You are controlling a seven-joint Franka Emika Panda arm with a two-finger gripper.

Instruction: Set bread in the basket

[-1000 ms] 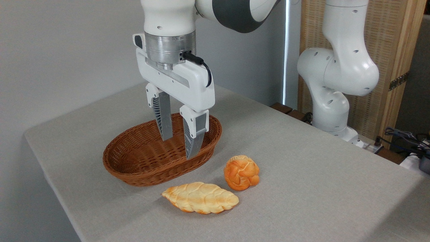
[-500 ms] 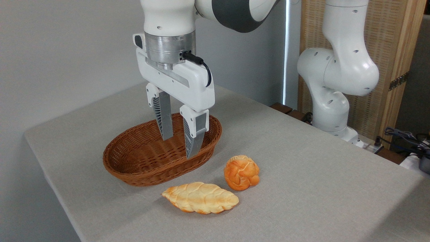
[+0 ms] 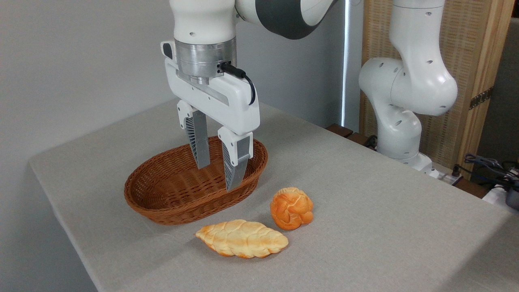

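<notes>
Bread (image 3: 291, 208), a small knotted bun with a glossy orange-brown crust, sits on the grey table (image 3: 385, 227), just right of the pale braided loaf (image 3: 242, 239) and near the wicker basket (image 3: 162, 202). It is likely light and somewhat soft, its rounded crust possibly slick, so pinching it across its widest middle looks safest. In the fixed camera view, the gripper (image 3: 217, 176) hangs over the basket with its fingers spread apart and nothing between them. The bun lies lower and to its right, apart from it.
</notes>
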